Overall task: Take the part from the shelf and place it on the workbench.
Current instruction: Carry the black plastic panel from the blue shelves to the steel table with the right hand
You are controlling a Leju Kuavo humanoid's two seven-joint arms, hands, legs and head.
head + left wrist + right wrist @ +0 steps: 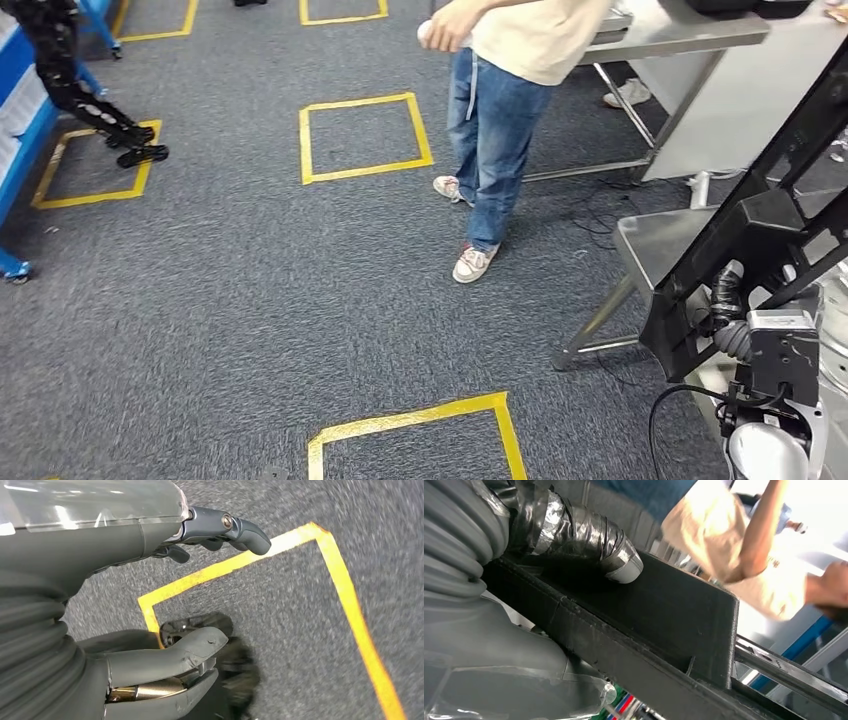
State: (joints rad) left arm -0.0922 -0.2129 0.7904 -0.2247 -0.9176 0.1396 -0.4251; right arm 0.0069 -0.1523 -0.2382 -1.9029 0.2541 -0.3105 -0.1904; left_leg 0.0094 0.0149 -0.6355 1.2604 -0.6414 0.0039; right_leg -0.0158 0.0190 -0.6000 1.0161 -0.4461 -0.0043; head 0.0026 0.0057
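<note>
The black part (760, 230), a long channel-shaped piece with raised walls and an inner rib, is carried at the robot's right side, slanting up across the head view. The right hand (589, 540) grips it: the taped thumb presses on the inner face of the channel, as the right wrist view shows, and the grey wrist sits just below the part in the head view. The part looks rigid and matt, probably moulded or printed plastic; judged by its length it may be awkward rather than heavy, apt to swing about the grip, and best held near its middle across a wall. The left hand (200, 595) hangs released, fingers apart, holding nothing, over grey carpet (250, 300) marked with yellow tape squares (365, 137). A steel worktop (650, 245) stands just beside the part's lower end, and a larger one (690, 40) lies beyond. A person (500, 110) in jeans stands near that worktop; a blue shelf frame (20, 130) is at far left.
</note>
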